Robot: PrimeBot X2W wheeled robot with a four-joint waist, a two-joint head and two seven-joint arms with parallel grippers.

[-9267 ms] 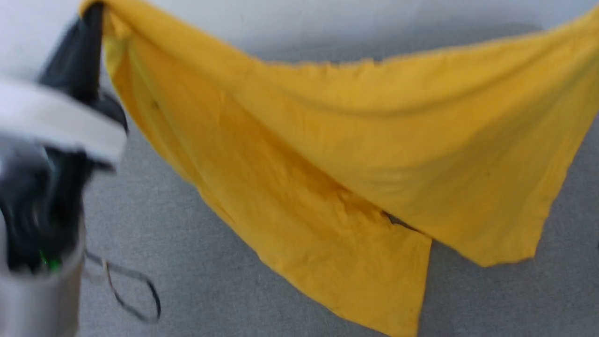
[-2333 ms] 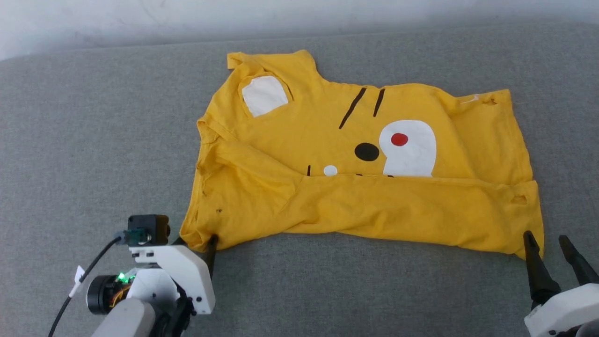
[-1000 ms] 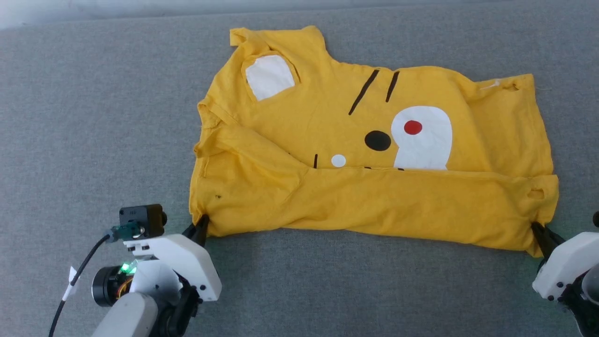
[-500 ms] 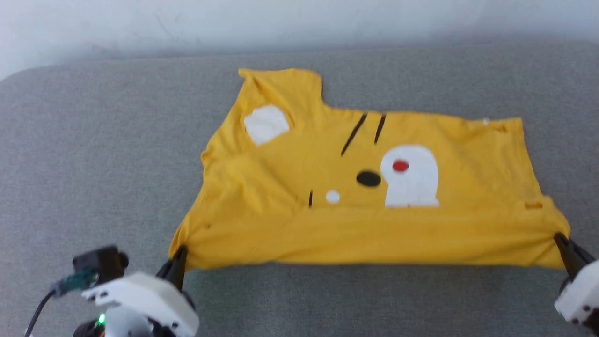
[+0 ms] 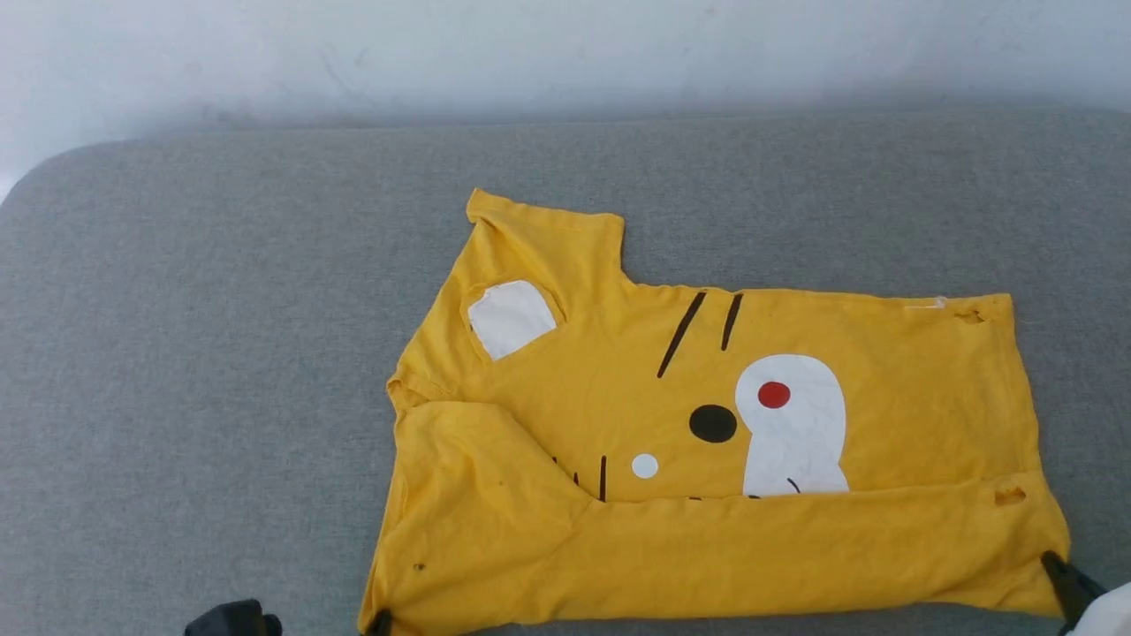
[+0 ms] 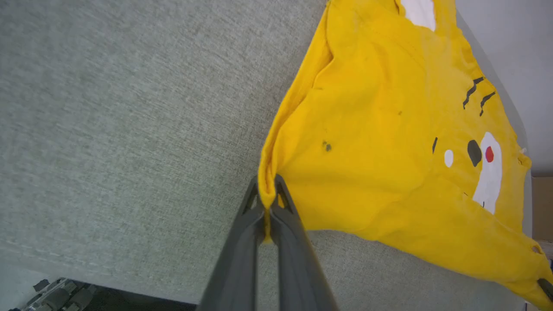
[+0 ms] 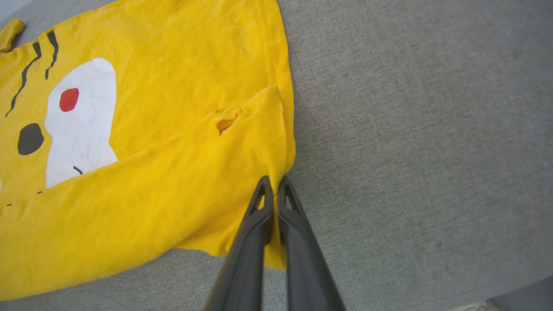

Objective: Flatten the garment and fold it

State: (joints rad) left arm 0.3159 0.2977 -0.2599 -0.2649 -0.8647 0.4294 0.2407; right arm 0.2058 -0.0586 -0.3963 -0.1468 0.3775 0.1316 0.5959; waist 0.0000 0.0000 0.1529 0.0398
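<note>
The garment, a mustard-yellow T-shirt with white patches, black stripes, a black oval and a red dot, lies spread on the grey cushion. Its near edge is folded up over the print as a plain yellow band. My left gripper is shut on the garment's near left corner; its tip shows at the bottom edge of the head view. My right gripper is shut on the garment's near right corner, seen low on the right in the head view. The cloth between both corners is slack.
A pale wall runs behind the cushion's far edge. The cushion's rounded left corner shows at the left. Bare grey fabric lies left of the shirt and beyond it. A dark camera block peeks at the bottom left.
The head camera has tilted, so the shirt sits lower in view and both arms have slid nearly out of frame. Both grippers keep their hold on the near corners.
</note>
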